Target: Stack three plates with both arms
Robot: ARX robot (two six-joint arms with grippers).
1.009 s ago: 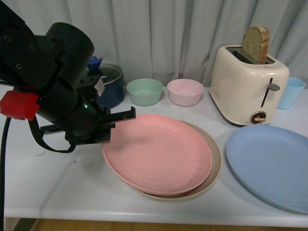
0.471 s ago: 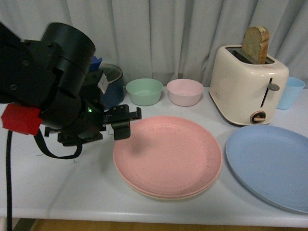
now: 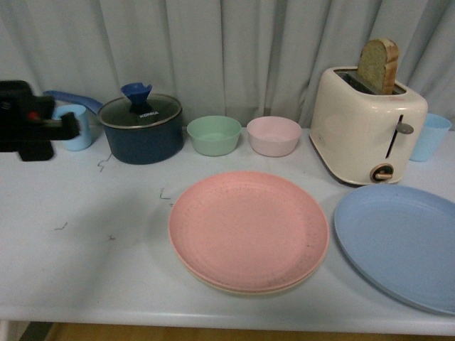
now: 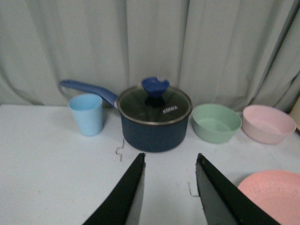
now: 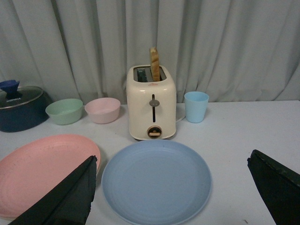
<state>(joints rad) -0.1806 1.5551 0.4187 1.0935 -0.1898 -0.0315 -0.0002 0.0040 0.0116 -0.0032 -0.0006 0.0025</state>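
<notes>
Lying on the beige plate (image 3: 249, 290), whose rim barely shows beneath it, the pink plate (image 3: 249, 229) sits in the middle of the bench (image 3: 92, 270). The light blue plate (image 3: 398, 241) lies alone to its right, near the toaster (image 3: 366, 128). The left end effector (image 4: 169, 187) is spread and empty, facing a lidded pot (image 4: 153, 119). The right end effector (image 5: 171, 178) is spread wide, empty, facing the light blue plate.
</notes>
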